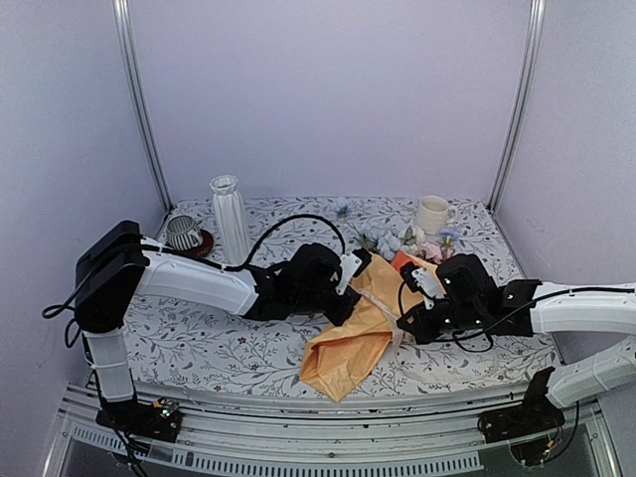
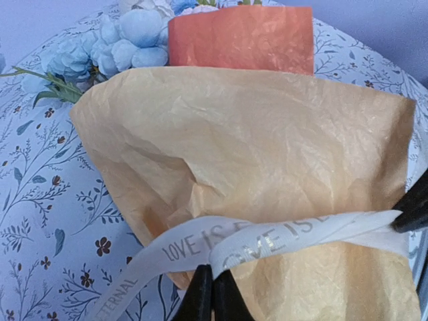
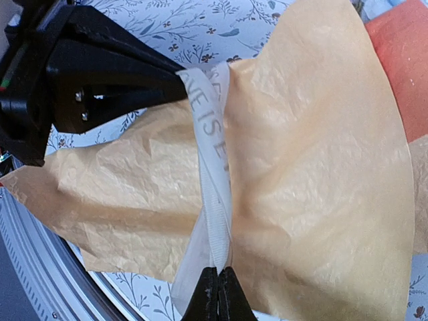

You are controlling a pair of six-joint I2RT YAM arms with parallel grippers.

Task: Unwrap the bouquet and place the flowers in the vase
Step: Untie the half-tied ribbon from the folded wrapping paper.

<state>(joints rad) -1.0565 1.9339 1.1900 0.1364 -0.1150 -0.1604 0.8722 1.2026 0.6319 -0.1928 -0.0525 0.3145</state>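
Note:
The bouquet (image 1: 363,328) lies on the table between both arms, its yellow-orange paper (image 2: 254,140) wrapped by a whitish printed ribbon (image 2: 267,241). The flowers (image 1: 388,238), pale blue and pink, stick out at its far end; blue blooms (image 2: 127,40) show in the left wrist view. My left gripper (image 2: 212,271) is shut on the ribbon at the bouquet's left side. On the opposite side my right gripper (image 3: 218,271) is shut on the same ribbon (image 3: 212,167), which runs taut between the two. The white ribbed vase (image 1: 230,219) stands upright at the back left.
A cream mug (image 1: 432,214) stands at the back right beside the flowers. A striped cup on a red saucer (image 1: 186,234) sits left of the vase. Metal posts (image 1: 144,109) frame the back corners, and a rail (image 1: 328,417) runs along the near edge.

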